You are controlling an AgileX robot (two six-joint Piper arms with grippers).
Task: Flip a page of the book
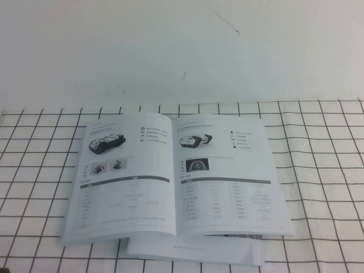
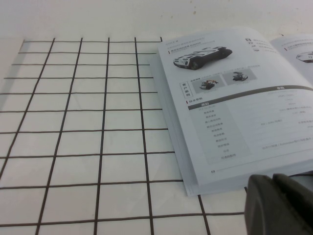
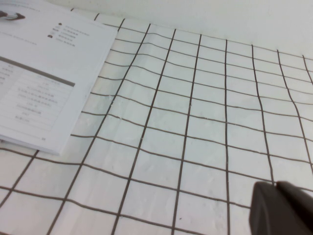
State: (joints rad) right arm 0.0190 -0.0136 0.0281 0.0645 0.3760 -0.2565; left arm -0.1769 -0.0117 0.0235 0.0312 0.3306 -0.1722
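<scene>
The book (image 1: 176, 176) lies open and flat on the checked cloth. Its right-hand page (image 1: 227, 176) shows a sleek white-and-black vehicle above a dark inset photo, and the left-hand leaf shows a dark tracked vehicle. Neither arm shows in the high view. In the left wrist view my left gripper (image 2: 273, 182) hovers shut and empty just off the near left corner of the book (image 2: 234, 112). In the right wrist view my right gripper (image 3: 275, 188) is shut and empty over bare cloth, well to the right of the page (image 3: 44, 83).
A plain white booklet (image 1: 193, 250) sticks out from under the book's near edge. The black-gridded white cloth (image 1: 318, 170) covers the table on both sides of the book. A white wall (image 1: 182, 45) stands behind.
</scene>
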